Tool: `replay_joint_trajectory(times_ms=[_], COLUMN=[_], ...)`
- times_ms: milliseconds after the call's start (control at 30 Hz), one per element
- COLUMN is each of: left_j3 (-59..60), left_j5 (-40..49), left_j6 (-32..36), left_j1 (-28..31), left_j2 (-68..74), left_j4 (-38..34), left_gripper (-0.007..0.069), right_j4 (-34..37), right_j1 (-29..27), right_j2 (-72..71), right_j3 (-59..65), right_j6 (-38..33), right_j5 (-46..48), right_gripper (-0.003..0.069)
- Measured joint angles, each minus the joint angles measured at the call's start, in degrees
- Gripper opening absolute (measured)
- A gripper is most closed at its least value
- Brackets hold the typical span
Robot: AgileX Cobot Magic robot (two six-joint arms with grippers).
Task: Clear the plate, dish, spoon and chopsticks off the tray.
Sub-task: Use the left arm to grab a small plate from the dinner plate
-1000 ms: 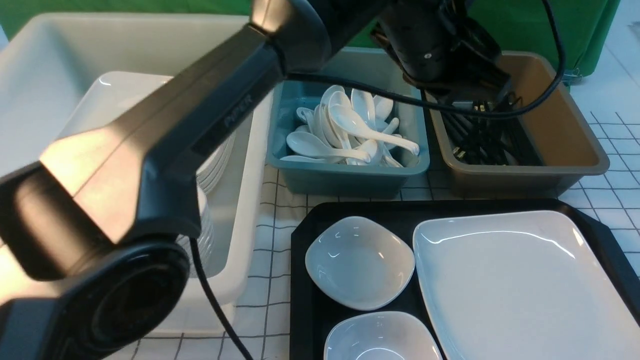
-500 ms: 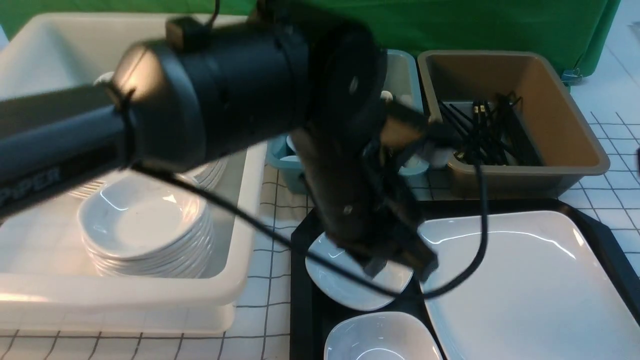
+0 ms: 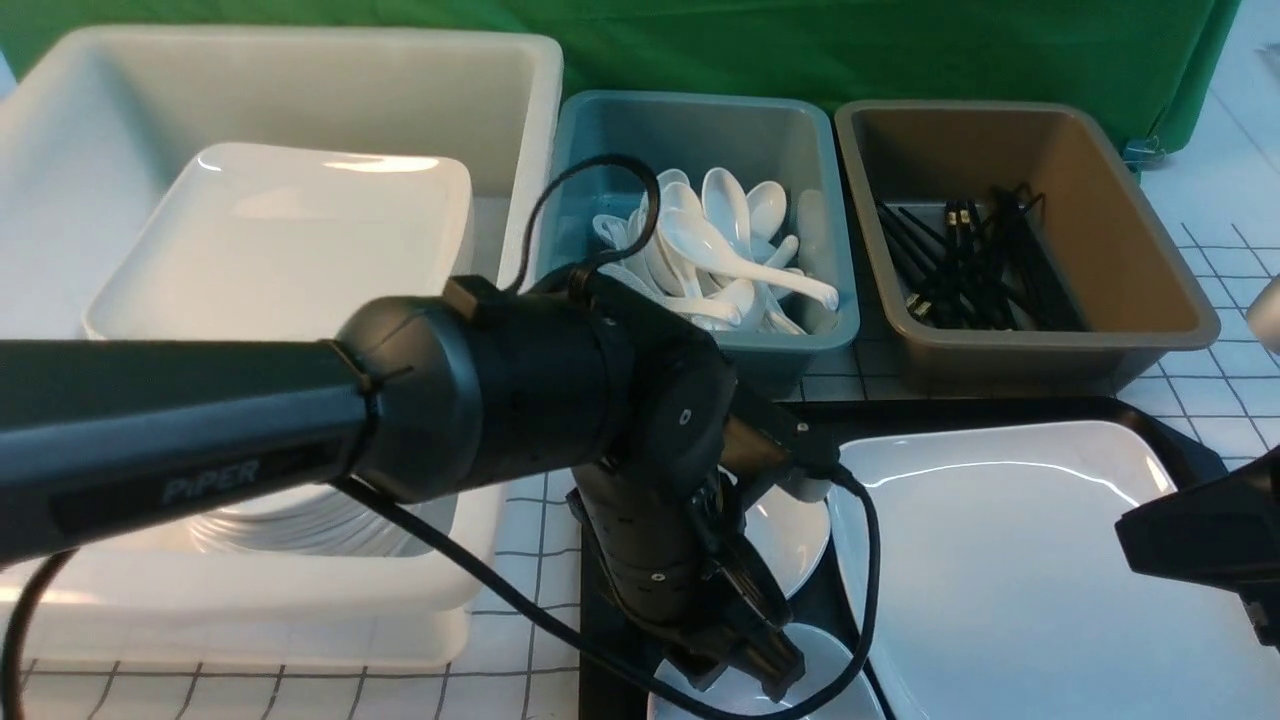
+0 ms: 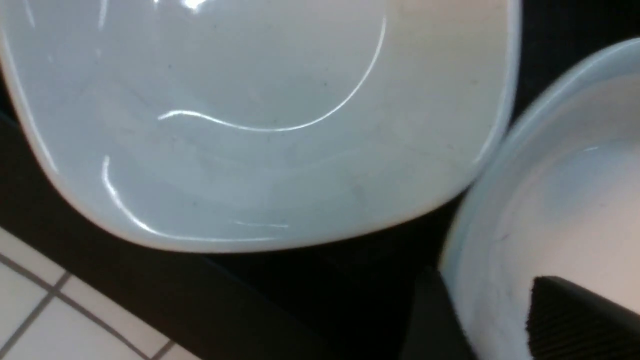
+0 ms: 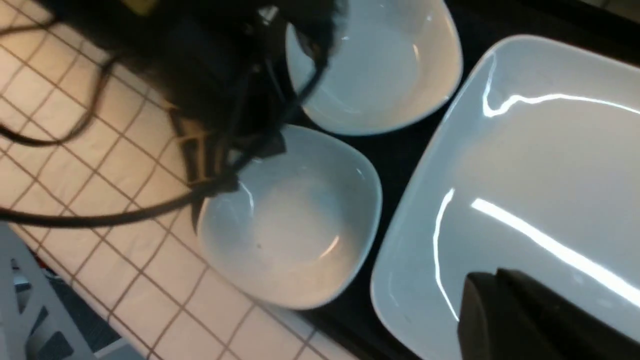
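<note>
Dish nearest you [image 5: 295,235] sits front-left on the tray [image 3: 1000,408]; your left gripper [image 4: 490,320] straddles its rim, jaws apart. A shallow bite could let the glossy rim slip and knock the second dish [image 5: 380,65]. Right gripper [image 3: 1140,530], clenched empty, hovers over the plate [image 3: 1000,580]. Beyond: checked cloth [image 3: 540,560], three bins [image 3: 690,120], green backdrop [image 3: 900,40].

Green backdrop [image 3: 900,50], white gridded tablecloth [image 3: 1235,390]

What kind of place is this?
Probably a canteen-style dish-sorting table set up for a robot: a blue bin of spoons, a brown bin of chopsticks, and a green backdrop behind.
</note>
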Motion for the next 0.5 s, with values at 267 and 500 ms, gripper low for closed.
replay_joint_trajectory(times_ms=[267,500], left_j3=[0.0,0.0], left_j5=[-0.74,-1.64], left_j6=[0.0,0.0], left_j1=[0.05,0.05], left_j2=[2.87,4.94], left_j4=[0.8,0.23], left_gripper=[0.0496,0.0457], right_j4=[2.47,2.53], right_j1=[0.0,0.0], right_j2=[0.0,0.0], right_j3=[0.0,0.0], right_j6=[-2.7,-2.75], right_j5=[0.0,0.0], right_gripper=[0.0001,0.0001])
